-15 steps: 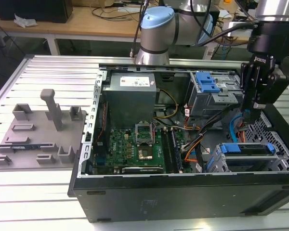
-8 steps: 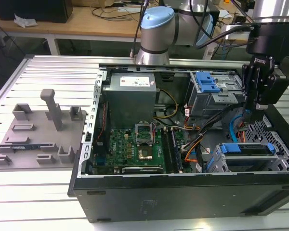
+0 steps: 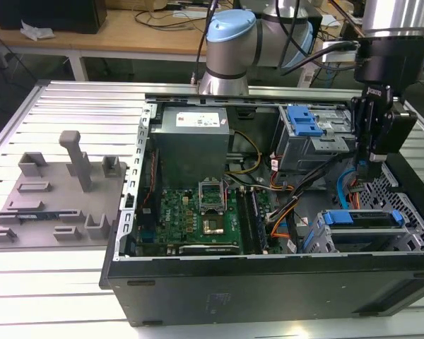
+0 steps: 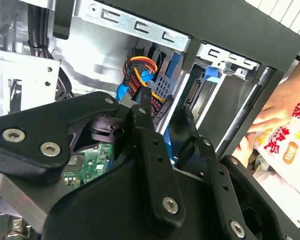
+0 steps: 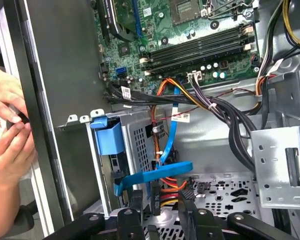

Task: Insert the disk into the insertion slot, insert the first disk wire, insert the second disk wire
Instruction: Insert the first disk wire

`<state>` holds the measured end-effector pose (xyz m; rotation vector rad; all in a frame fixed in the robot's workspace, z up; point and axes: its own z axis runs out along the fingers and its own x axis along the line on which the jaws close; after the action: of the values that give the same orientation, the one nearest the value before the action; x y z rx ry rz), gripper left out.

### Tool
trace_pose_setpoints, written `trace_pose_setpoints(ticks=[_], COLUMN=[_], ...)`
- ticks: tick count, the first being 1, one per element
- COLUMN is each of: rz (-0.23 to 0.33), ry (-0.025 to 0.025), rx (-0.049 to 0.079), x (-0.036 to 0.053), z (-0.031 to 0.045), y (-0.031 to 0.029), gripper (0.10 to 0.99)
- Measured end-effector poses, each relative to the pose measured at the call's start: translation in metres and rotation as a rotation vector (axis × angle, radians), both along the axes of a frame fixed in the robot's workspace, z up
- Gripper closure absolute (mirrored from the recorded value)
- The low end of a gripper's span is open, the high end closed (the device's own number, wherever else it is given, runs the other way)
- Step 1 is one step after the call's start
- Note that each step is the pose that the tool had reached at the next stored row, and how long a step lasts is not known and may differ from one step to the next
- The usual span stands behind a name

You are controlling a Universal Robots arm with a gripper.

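Exterior view: end effector [image 3: 369,175] hanging at three o'clock over the open computer case [image 3: 198,282], just behind the insertion slot [image 3: 353,244] at five o'clock, with the disk [image 3: 367,220] already seated inside.

Second wrist view: fingers apart, by the look of it, not closed on a black wire connector [image 4: 146,99] trailing red, yellow and black leads. Worth keeping that plug square to the disk's rear edge.

First wrist view: blue flat cable [image 5: 160,175] looping right beside the wire connector [image 5: 155,197]. Best nudged clear, then a slow, straight push, leads left slack, no twisting.
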<state>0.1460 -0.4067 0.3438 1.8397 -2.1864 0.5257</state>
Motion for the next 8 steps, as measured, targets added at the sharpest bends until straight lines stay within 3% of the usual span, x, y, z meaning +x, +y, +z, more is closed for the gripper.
trace_pose_setpoints(ticks=[8], rz=[0.000], ry=[0.0000], rx=[-0.004], x=[-0.0001], z=[-0.0005], y=[0.0001], gripper=[0.671])
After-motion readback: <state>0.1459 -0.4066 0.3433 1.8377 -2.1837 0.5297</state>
